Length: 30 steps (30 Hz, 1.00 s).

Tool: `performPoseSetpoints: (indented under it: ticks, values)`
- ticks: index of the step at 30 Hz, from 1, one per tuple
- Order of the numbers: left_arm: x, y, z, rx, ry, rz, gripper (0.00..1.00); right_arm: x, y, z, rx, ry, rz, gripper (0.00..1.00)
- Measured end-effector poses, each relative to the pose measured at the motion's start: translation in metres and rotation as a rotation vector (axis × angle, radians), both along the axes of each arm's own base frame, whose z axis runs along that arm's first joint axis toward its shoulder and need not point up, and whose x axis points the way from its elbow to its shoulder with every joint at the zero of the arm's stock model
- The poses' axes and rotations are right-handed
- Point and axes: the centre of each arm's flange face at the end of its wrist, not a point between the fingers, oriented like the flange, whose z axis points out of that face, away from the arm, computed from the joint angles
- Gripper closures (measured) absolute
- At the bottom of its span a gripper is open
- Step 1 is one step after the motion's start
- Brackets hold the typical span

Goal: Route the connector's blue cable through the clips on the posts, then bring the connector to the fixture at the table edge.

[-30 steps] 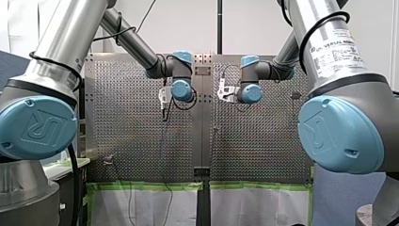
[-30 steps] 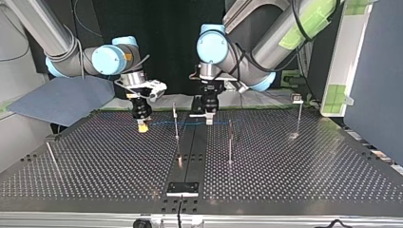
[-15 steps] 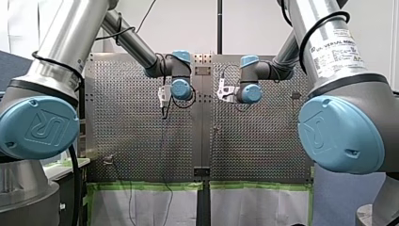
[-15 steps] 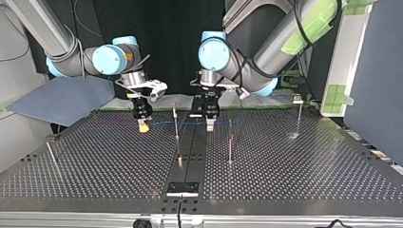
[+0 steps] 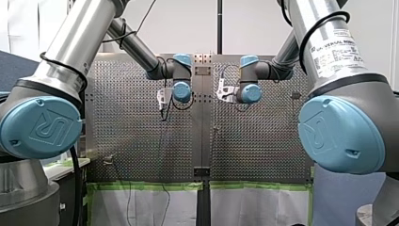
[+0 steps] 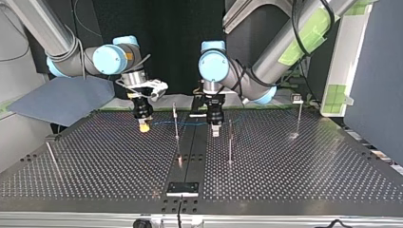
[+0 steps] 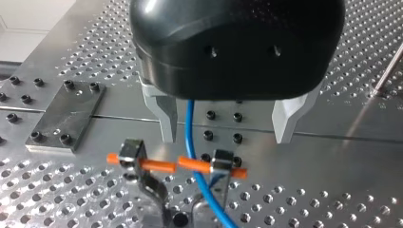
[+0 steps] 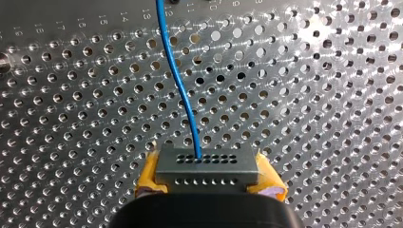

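Holds nothing in the left gripper, spread wide just above the clip, cable loose between its fingers. Clamps the connector in the right gripper, well apart from the clip. Close gently on the cable above the clip, then seat it straight down.

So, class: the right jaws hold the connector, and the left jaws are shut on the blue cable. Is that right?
No. The left jaws are open: the left wrist view shows them wide apart, the blue cable passing between them, touching neither. The right jaws do hold the connector.
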Motion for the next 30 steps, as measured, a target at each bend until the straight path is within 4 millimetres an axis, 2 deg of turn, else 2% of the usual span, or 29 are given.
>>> performPoseSetpoints:
  ticks: [12,13,14,15,16,17,18,20,21,22,30]
  values:
    - [-0.0033,-0.0078,0.0014,-0.004,-0.014,-0.02,0.0,0.0003,0.0009,-0.0005,0.003,0.003,-0.001,0.99]
    - [-0.0038,-0.0084,0.0014,-0.005,-0.014,-0.022,0.1,0.0003,0.001,-0.0007,0.003,0.004,-0.001,0.99]
    - [-0.0043,-0.009,0.0014,-0.005,-0.014,-0.022,0.25,0.0004,0.0011,-0.0007,0.003,0.004,-0.001,0.99]
    - [-0.0046,-0.0092,0.0014,-0.006,-0.014,-0.022,0.25,0.0006,0.0014,-0.0009,0.005,0.004,0.0,0.99]
    - [-0.0049,-0.0093,0.0014,-0.006,-0.014,-0.021,0.39,0.0006,0.0016,-0.0012,0.006,0.004,-0.001,0.99]
    - [-0.005,-0.0093,0.0013,-0.006,-0.014,-0.019,0.6,0.0006,0.0017,-0.0016,0.008,0.004,-0.001,0.99]
    - [-0.0051,-0.0091,0.0013,-0.006,-0.014,-0.017,0.6,0.0006,0.0017,-0.0016,0.008,0.004,-0.001,0.99]
    - [-0.0052,-0.0083,0.0012,-0.005,-0.013,-0.008,0.85,0.0006,0.0018,-0.0017,0.009,0.004,-0.001,0.99]
    - [-0.0054,-0.008,0.0012,-0.004,-0.013,-0.004,0.85,0.0006,0.0019,-0.0018,0.01,0.004,-0.001,0.99]
    - [-0.0056,-0.0076,0.0011,-0.003,-0.012,0.002,0.97,0.0006,0.0019,-0.0018,0.01,0.004,-0.001,0.99]
    - [-0.0062,-0.003,0.001,-0.011,-0.011,0.052,0.99,0.0011,0.0023,-0.002,0.012,0.004,0.0,0.99]
